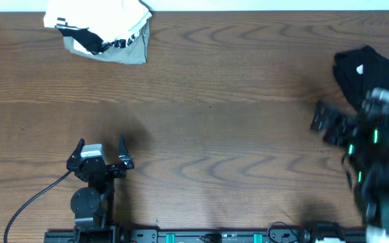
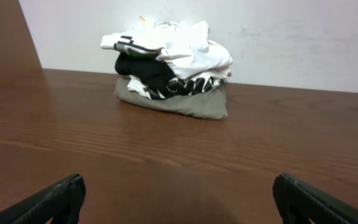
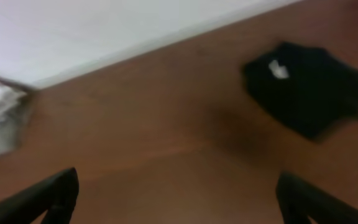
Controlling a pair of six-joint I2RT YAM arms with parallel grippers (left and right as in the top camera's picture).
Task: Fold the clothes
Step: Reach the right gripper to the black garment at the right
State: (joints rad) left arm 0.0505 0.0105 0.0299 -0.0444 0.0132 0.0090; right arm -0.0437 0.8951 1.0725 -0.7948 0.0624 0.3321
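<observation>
Black garment [image 1: 363, 67] sits folded flat far right, so the right gripper [image 3: 176, 186], jaws spread, should pinch one loose edge; left gripper [image 1: 101, 143] rests spread too.

The clothes [image 1: 363, 67] are a single plain black garment of soft fabric, folded into a compact, flat packet rather than spread out. It lies on the table [image 1: 215, 101] at the far right, near the back edge. A small white mark [image 1: 360, 68] shows on its upper surface. In the right wrist view the packet [image 3: 312, 90] is blurred, dark and roughly flat, with the white mark [image 3: 278, 70] towards its left side.
</observation>
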